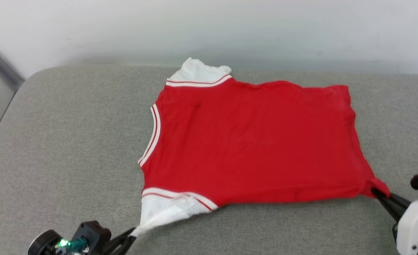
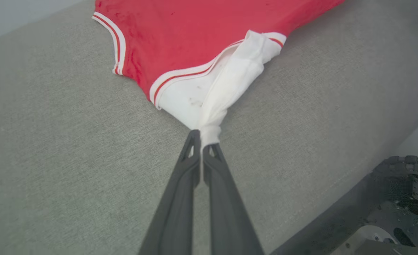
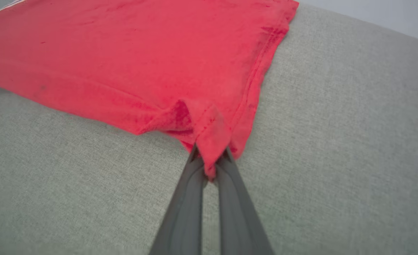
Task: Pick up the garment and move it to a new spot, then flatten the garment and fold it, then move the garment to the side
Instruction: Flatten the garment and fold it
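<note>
The left gripper (image 2: 202,140) is cut off by the head view's bottom edge. Its jaws are clamped on the twisted tip of the near white sleeve (image 2: 226,85). The right gripper (image 3: 210,161), partly out of frame in the head view's lower right corner, pinches a bunched red hem corner in its jaws. The garment (image 1: 251,141) lies spread, plain red face up, on the grey padded surface (image 1: 71,141). A pale wall (image 1: 265,28) stands behind.

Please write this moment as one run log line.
stage: likely flattening | garment: spread on grey cushion | left end effector: shut on white sleeve | right end effector: shut on red hem corner
</note>
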Motion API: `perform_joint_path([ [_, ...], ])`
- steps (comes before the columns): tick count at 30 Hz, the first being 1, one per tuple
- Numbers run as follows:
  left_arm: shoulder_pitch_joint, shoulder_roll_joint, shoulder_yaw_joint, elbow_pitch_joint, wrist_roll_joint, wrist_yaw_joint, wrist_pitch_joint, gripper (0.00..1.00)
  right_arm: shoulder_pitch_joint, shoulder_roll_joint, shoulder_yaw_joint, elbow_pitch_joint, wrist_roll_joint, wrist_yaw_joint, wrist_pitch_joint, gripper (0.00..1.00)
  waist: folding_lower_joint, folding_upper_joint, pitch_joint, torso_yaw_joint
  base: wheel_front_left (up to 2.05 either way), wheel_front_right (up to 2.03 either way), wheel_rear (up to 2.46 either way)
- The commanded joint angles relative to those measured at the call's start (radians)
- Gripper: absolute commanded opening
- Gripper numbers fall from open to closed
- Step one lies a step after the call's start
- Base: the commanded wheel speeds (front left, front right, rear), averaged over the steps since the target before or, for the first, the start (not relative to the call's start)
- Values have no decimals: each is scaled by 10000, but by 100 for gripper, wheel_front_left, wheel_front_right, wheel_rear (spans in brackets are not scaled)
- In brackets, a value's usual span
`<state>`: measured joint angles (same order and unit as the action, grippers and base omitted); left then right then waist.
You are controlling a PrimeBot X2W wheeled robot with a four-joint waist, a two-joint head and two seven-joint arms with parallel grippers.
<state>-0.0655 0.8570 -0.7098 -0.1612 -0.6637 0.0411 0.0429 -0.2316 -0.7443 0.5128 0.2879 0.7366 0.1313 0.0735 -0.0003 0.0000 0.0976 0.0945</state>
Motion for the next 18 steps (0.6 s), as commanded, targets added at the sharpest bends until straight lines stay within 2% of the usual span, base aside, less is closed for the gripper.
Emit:
perform_joint_path([
  [1,216,120,-41,-137,-63,45,86,0,344,-132,-96,-116,166,-9,127,0,3,0,-139,21,0,0,0],
  [9,1124,456,-494,-883,-489,-69,518,0,2063,-878,-200,-1445,1092,-9,1214,0,3,0,-349,-123,0,0,0],
  [13,1176,410,-610,-919,-410,-98,467,0,2478,-1016,-461,-1908,1252,-9,1510,0,3,0,-251,-226,0,0,0],
  [18,756,366,-230,-974,-423,5,133,0,2515,-895,-880,-2243,1348,-9,1588,0,3,0,-36,-289,0,0,0],
])
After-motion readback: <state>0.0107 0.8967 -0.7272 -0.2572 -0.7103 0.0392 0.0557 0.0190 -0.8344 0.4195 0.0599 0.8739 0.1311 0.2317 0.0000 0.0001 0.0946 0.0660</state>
